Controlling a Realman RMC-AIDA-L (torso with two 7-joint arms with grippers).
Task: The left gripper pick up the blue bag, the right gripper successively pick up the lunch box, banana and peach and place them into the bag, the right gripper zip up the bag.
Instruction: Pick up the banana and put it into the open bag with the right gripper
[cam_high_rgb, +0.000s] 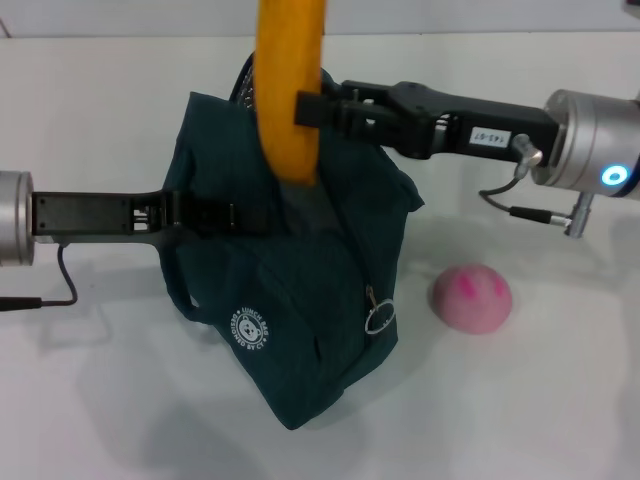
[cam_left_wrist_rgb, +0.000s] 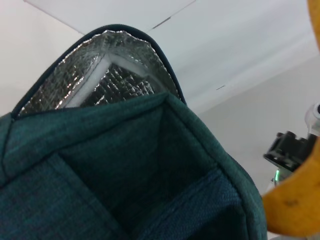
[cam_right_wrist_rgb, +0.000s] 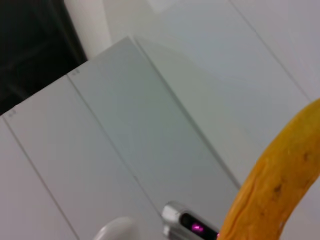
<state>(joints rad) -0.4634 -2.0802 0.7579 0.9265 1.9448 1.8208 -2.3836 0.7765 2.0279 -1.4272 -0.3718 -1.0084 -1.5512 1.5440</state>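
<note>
Head view shows, nearest to the front edge of the worktop (cam_high_rgb: 560, 420), the lower corner of the blue bag (cam_high_rgb: 300, 300) with its white logo and ring zip pull. Just beside it, toward the right edge, the peach (cam_high_rgb: 472, 298) lies alone on the worktop. Farther back, the left gripper (cam_high_rgb: 225, 217) comes in from the left edge and pinches the upper cloth of the bag, holding its mouth up. Behind that, the right gripper (cam_high_rgb: 310, 108) is clamped on the banana (cam_high_rgb: 290, 90), which hangs upright with its lower end at the bag's opening (I cannot tell if the tip is already inside). The lunch box is not visible; I judge it probably sits in the bag.

To do this step well, the right gripper should lower the banana straight down along the silver lining, release only when most of it is inside, and the left gripper should keep the mouth open and steady.
</note>
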